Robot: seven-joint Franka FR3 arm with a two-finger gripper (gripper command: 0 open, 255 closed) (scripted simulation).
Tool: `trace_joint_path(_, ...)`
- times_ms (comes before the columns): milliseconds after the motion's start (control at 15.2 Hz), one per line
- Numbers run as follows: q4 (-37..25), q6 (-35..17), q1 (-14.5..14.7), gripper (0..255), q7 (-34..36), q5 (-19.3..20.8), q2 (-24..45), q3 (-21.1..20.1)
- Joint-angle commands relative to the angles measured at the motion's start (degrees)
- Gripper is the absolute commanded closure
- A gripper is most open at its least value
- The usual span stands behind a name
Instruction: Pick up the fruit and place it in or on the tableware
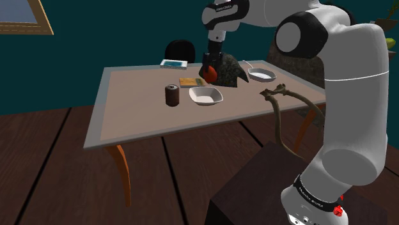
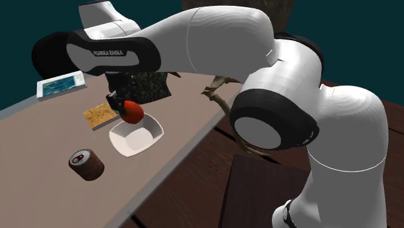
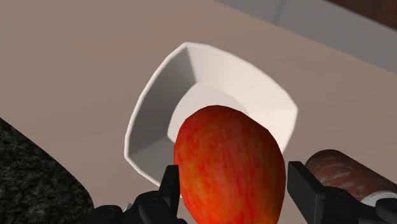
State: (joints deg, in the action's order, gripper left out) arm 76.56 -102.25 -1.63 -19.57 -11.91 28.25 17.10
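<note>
Wrist view | hand [image 3: 235, 186] pinching one red fruit [image 3: 228, 149] | one white bowl [image 3: 154, 108] | one can [image 3: 345, 172]

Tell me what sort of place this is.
Likely a dining room in a house: a table set with a white bowl and a can, a plank floor, and a framed picture on the teal wall.

Clutter on a pale, grey-rimmed table [image 1: 128, 108] over a dark plank floor [image 1: 51, 166].
A reddish-brown can [image 1: 172, 94] sits near the middle, with a flat yellow-brown pad [image 1: 190, 82] beyond it and a white-framed blue tray [image 1: 173, 64] at the far edge. A dark speckled lump [image 1: 229, 70] and a small white pan [image 1: 261, 75] lie toward the shoulder view's right. A gnarled branch [image 1: 281, 96] stands at the table's corner, and a black chair back [image 1: 179, 50] shows behind the table.
</note>
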Motion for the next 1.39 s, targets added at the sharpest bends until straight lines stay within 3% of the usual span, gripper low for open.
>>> trace_joint_path(0, 1.3, -1.4, 0.2, 255, 0.0, -0.1, 0.2, -0.1)
trace_joint_path(924, 8.6, -10.9, 0.4, 255, -1.3, -1.1, 2.5, -0.6)
trace_joint_path(1320, 8.8, -11.2, 0.4, 255, -1.3, -1.2, 2.6, -0.6)
